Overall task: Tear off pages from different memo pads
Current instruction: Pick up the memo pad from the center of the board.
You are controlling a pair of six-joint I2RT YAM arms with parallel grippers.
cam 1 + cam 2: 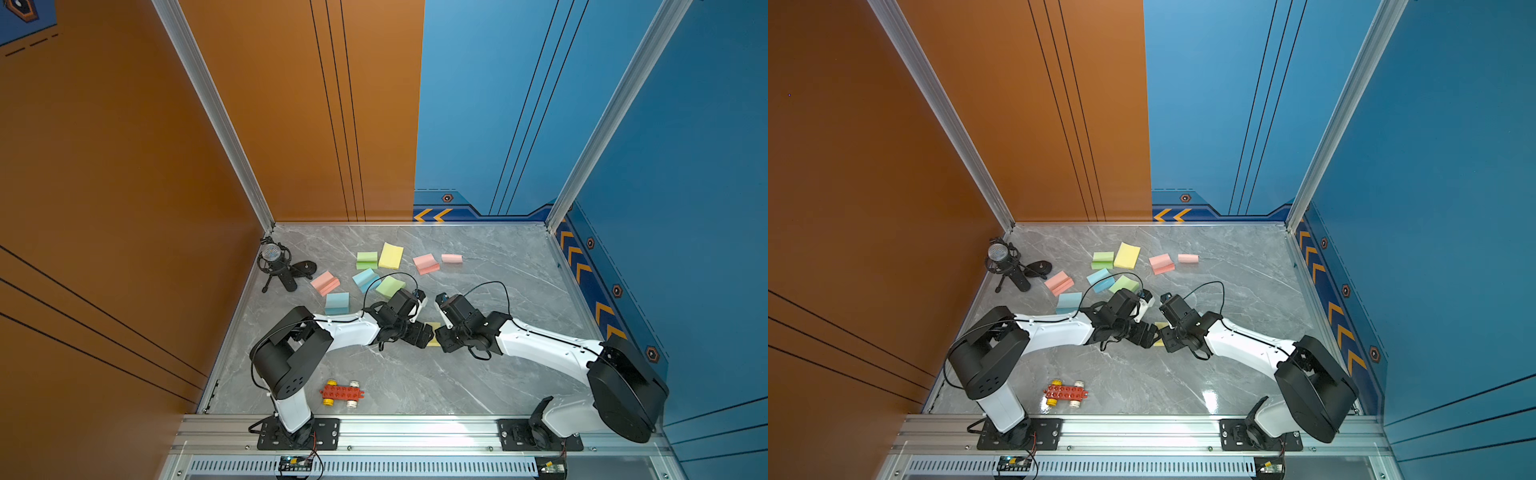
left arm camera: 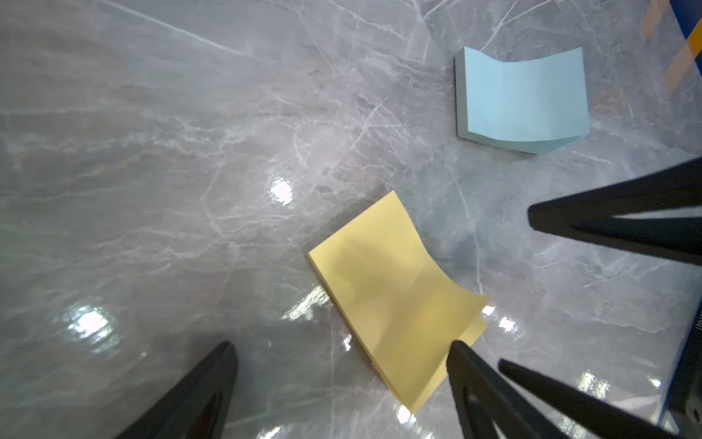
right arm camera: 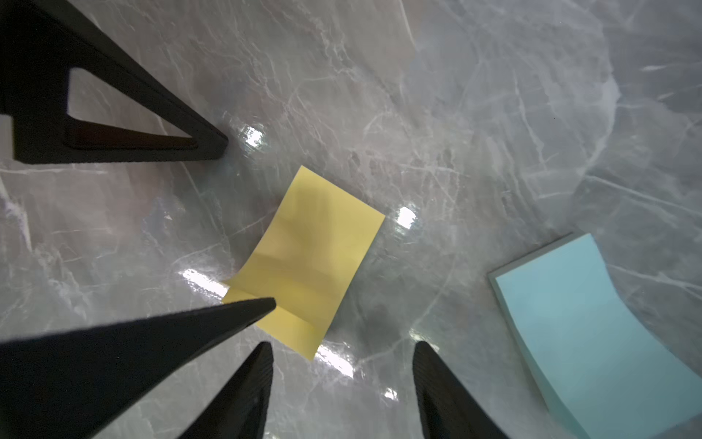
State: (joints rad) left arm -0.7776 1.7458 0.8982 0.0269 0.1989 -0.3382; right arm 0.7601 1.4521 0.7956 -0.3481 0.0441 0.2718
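Black left gripper [image 2: 340,344]: jaws wide, one tip on corner of small yellow square memo pad [image 2: 380,289]. Black right gripper [image 3: 342,344]: jaws apart, empty, pad just beyond tips. Pre-peel step; next likely needs pinch on curled top page [image 3: 258,289].

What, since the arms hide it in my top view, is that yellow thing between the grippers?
Observer: A thin yellow pad. One edge of its top page curls up.
Operator: Is anything gripping that edge?
Observer: No. The left gripper is open, with one fingertip at the curled edge.
Operator: And the right one?
Observer: The right gripper is open too, with nothing in it.
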